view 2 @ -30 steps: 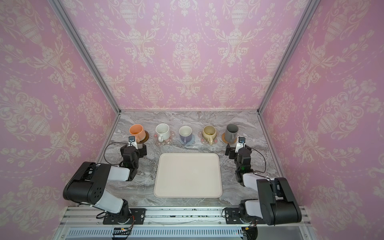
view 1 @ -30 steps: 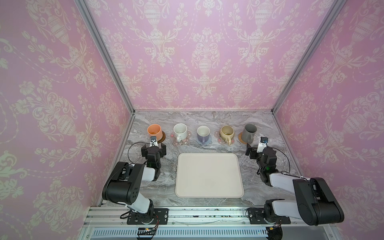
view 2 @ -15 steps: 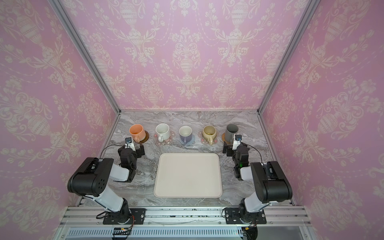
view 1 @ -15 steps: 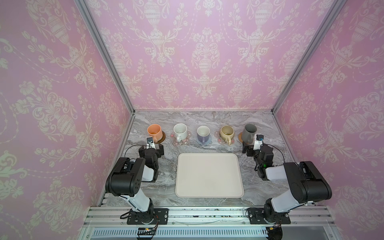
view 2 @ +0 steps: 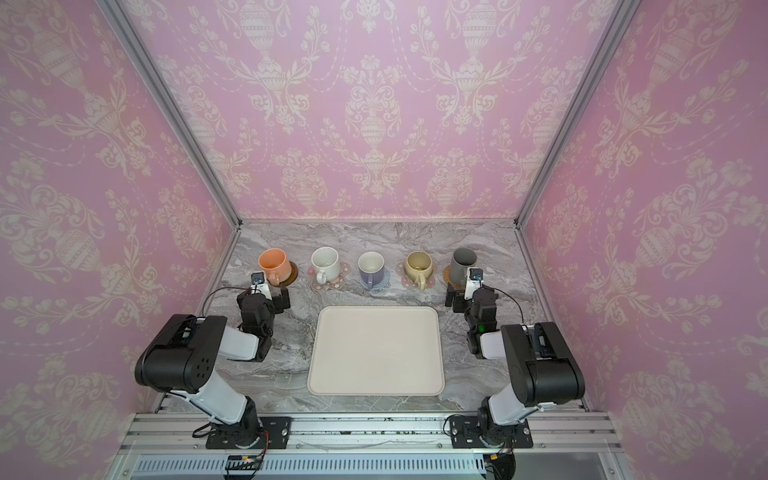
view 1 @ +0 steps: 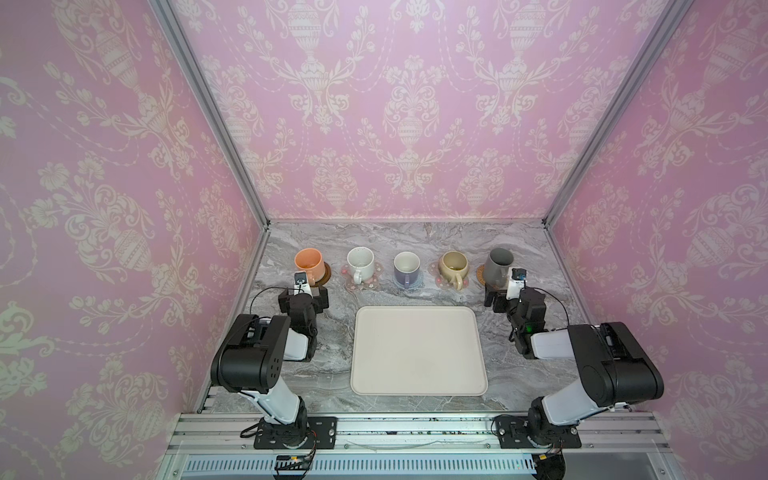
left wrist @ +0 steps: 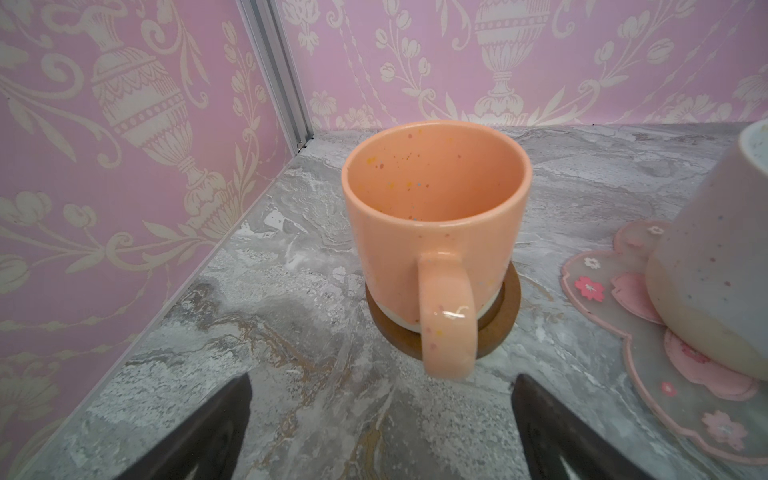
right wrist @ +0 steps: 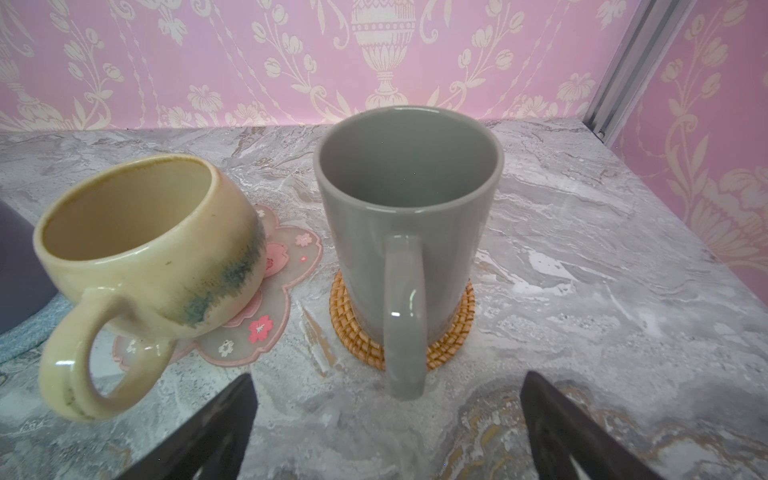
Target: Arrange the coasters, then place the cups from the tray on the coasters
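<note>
Five mugs stand upright in a row along the far half of the worktop (view 1: 399,237), each on its own coaster. From left to right in both top views they are:

- the orange-peach mug (view 1: 309,264) on the dark brown coaster (view 1: 327,274)
- the speckled white mug (view 1: 360,262) on a pink flower coaster (view 1: 372,285)
- the lavender mug (view 1: 407,270) on the blue crocheted coaster (view 1: 419,280)
- the beige-yellow mug (view 1: 454,266) on the second flower coaster (view 1: 435,269)
- the tall grey mug (view 1: 498,266) on the rattan coaster (view 1: 481,273)

The cream tray (view 1: 417,353) lies nearer the arm bases, between the two arms. The left gripper (left wrist: 382,381) is spread wide and grasps nothing. It faces the orange-peach mug's handle, with its fingertips short of it. The right gripper (right wrist: 388,377) is likewise released. The tall grey mug's handle points at the gap between its jaws and touches neither.
</note>
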